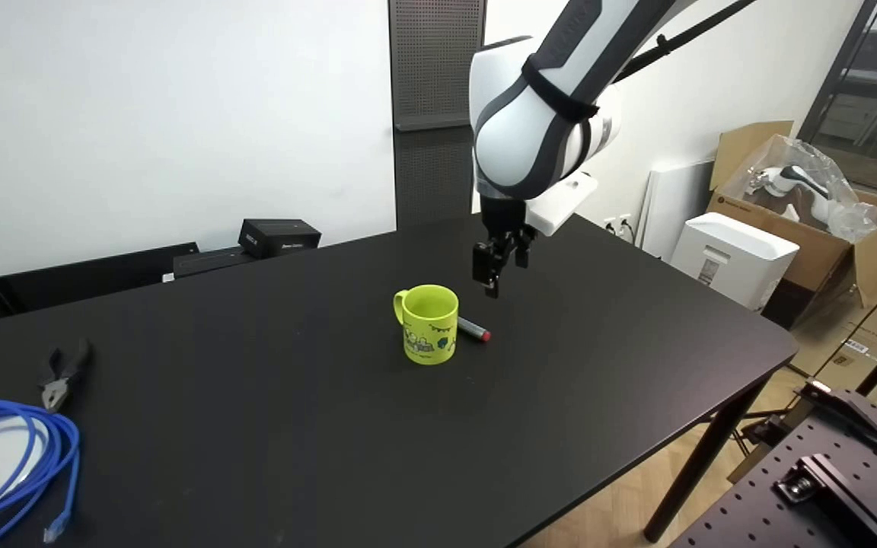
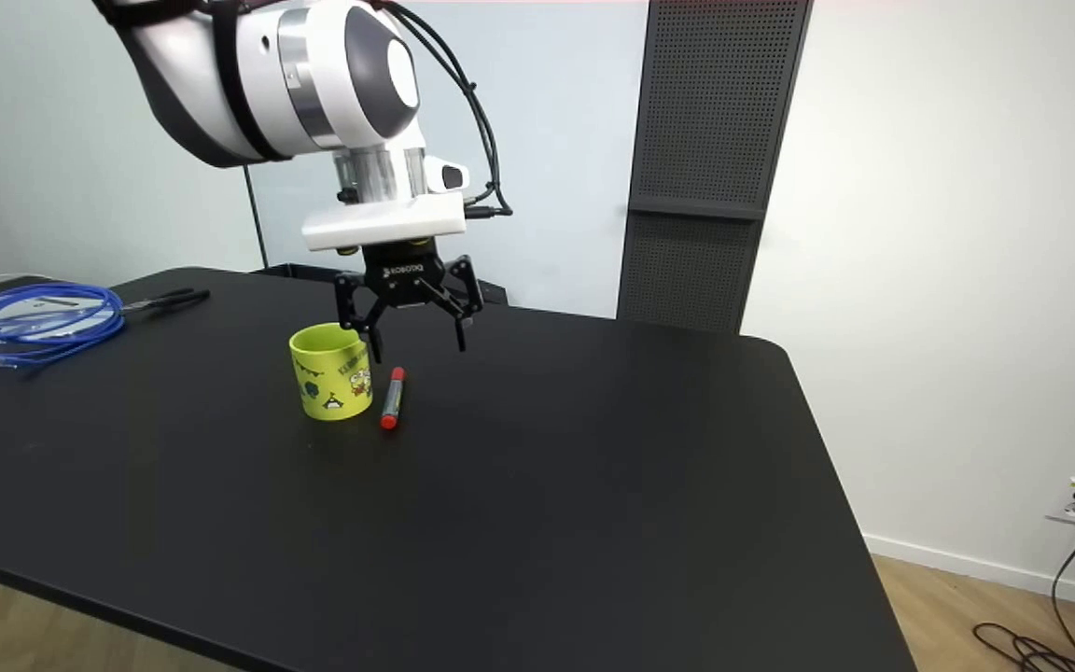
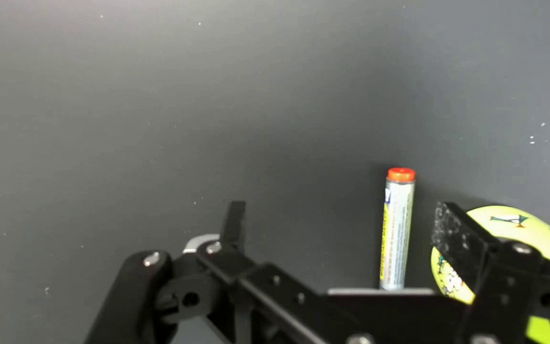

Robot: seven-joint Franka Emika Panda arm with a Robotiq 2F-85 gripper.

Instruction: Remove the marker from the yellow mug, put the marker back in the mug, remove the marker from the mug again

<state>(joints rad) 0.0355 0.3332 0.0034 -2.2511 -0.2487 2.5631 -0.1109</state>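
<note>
Black two-fingered gripper (image 2: 419, 343) above a flat black tabletop (image 2: 593, 485); white lettering on its body reads "ROBOTIQ" in an exterior view. The fingers (image 3: 461, 239) are spread wide apart and grip nothing. The grey cylindrical marker with red ends (image 2: 394, 399) lies on its side on the tabletop, outside the bright yellow-green mug (image 2: 332, 385) and just beside it. The mug stands upright; cartoon prints decorate its wall, with dark capitals beginning "KE", the remainder too small to read. The marker's pale label carries a yellow strip and fine lines of print, illegible in the wrist view. A small black carton (image 1: 286, 237) at the tabletop's far edge bears faint pale marks, likewise unreadable.

Long axis: in an exterior view, the marker (image 1: 473, 329) slants from behind the mug to the lower right, a red end outermost. In the wrist view it stands nearly vertical in the frame, red end uppermost, lower end hidden by the gripper; it appears between the fingers, nearer the one overlapping the mug.
</note>
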